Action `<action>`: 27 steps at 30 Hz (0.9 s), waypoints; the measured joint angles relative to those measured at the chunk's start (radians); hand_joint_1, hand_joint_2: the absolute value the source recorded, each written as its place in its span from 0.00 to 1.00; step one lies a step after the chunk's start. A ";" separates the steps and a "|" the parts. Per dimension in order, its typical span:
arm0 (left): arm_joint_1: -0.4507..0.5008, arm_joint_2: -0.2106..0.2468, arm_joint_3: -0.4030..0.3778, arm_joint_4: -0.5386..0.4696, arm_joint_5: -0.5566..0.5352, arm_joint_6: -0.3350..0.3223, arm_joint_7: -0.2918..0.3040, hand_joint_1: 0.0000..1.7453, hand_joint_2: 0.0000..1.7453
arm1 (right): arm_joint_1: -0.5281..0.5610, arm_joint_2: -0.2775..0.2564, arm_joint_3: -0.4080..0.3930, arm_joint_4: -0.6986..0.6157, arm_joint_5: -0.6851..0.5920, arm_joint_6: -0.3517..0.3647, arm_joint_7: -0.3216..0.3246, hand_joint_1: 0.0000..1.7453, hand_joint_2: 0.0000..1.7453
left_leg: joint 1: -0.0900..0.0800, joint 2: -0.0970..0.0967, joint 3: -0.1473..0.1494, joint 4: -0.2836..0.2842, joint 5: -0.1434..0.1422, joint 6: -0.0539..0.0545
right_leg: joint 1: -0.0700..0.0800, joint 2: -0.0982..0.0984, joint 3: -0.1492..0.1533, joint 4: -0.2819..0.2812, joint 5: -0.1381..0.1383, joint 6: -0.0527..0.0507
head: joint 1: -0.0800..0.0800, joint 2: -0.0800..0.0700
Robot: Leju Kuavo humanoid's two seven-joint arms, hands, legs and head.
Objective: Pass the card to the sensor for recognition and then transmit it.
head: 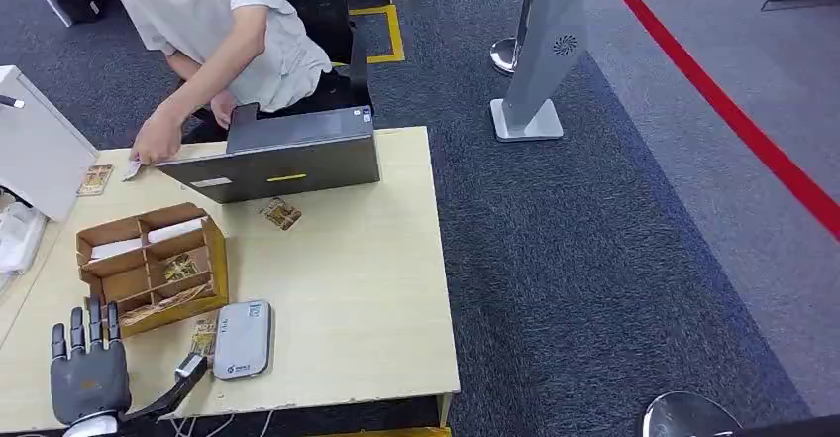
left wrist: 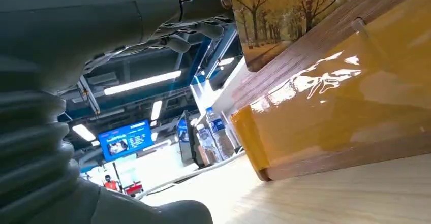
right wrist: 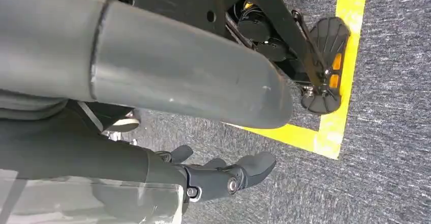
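My left hand (head: 89, 373) hovers over the table's near left corner, fingers straight and apart, thumb out toward the white card sensor (head: 243, 338). It holds nothing. Just beyond its fingertips stands a cardboard organizer box (head: 149, 264) with cards in its slots. In the left wrist view the hand (left wrist: 76, 82) is close to the box's yellow wall (left wrist: 345, 97), and a card with a tree picture (left wrist: 284, 16) leans in the box by the fingers (left wrist: 195, 28). One card (head: 203, 336) lies beside the sensor, another (head: 281, 214) mid-table. My right hand (right wrist: 152, 97) hangs over the carpet, holding nothing.
A dark laptop-like device (head: 287, 155) sits at the table's far side. A person behind it presses a card (head: 132, 169) to the table with one hand (head: 158, 145). Another card (head: 95, 179) lies by a white machine (head: 35, 145) at the left. A kiosk stand (head: 540, 60) stands on the carpet.
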 joint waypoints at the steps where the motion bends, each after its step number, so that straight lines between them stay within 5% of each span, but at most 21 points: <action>1: -0.001 0.000 0.000 0.000 0.000 0.000 0.000 0.00 1.00 | 0.000 0.000 0.000 0.000 0.000 0.000 0.000 0.00 0.00 | 0.000 0.000 0.000 0.000 0.000 0.000 | 0.000 0.000 0.000 0.000 0.000 0.000 | 0.000 0.000; 27: -0.002 0.060 -0.013 -0.057 0.000 -0.001 0.004 0.00 1.00 | 0.000 0.000 0.000 -0.001 -0.007 0.001 -0.008 0.00 0.00 | 0.000 0.000 0.000 0.000 0.000 0.000 | 0.000 0.000 -0.001 0.000 0.000 0.000 | 0.000 0.000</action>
